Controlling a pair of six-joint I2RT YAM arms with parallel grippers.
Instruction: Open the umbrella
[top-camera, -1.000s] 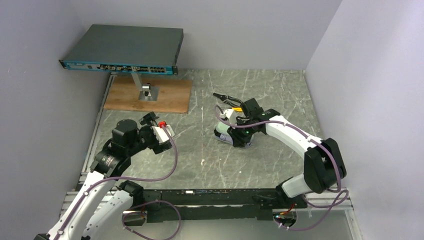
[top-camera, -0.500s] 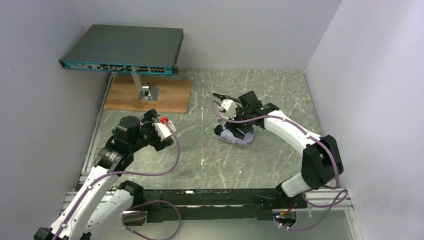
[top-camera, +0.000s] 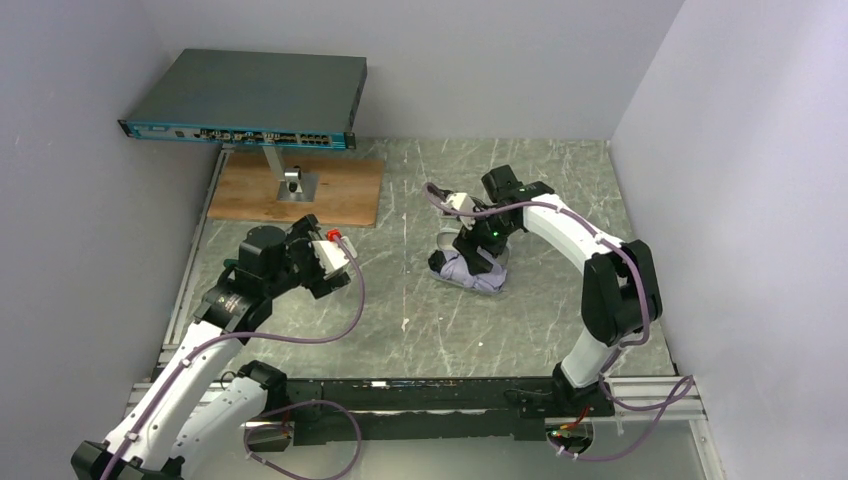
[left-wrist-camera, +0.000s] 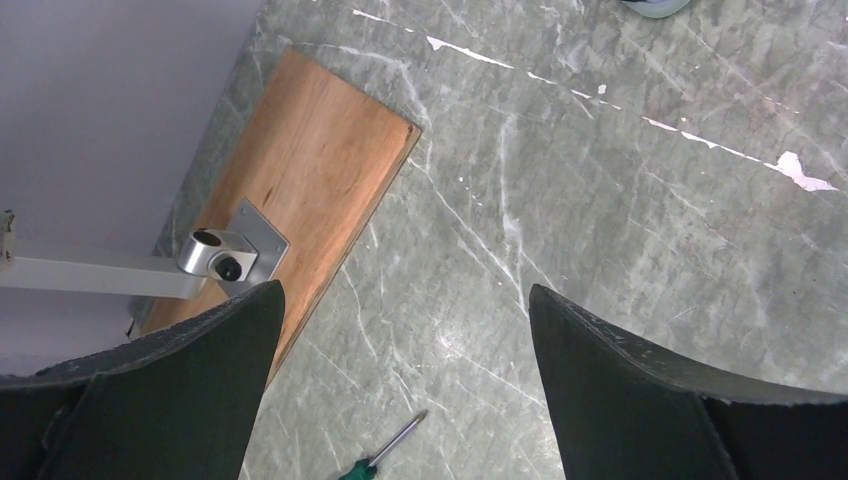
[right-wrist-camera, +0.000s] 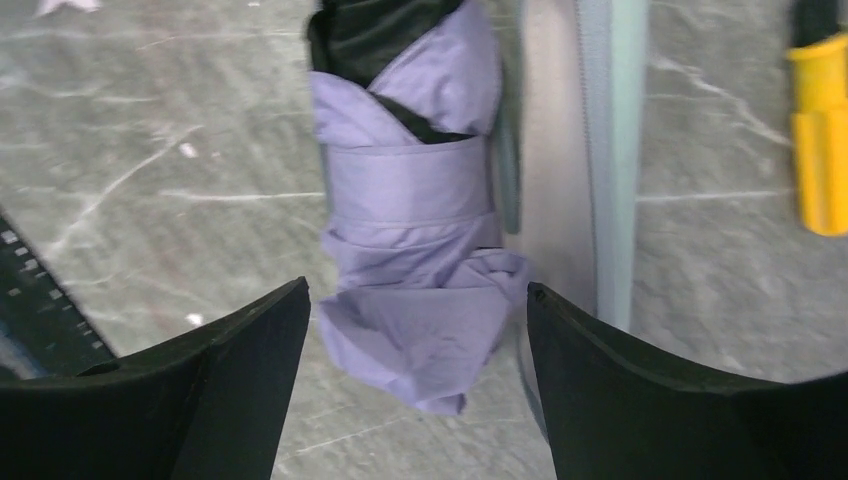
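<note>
Nearest in, the left gripper hangs over the table with fingers spread and nothing between them, so it's free to help. Mid-table, the right gripper sits wide open straight above the umbrella, which lies folded inside an open pale oval case. The strap is wrapped around it, so it's probably best to clamp the fabric bundle squarely and leave the strap reachable.
</note>
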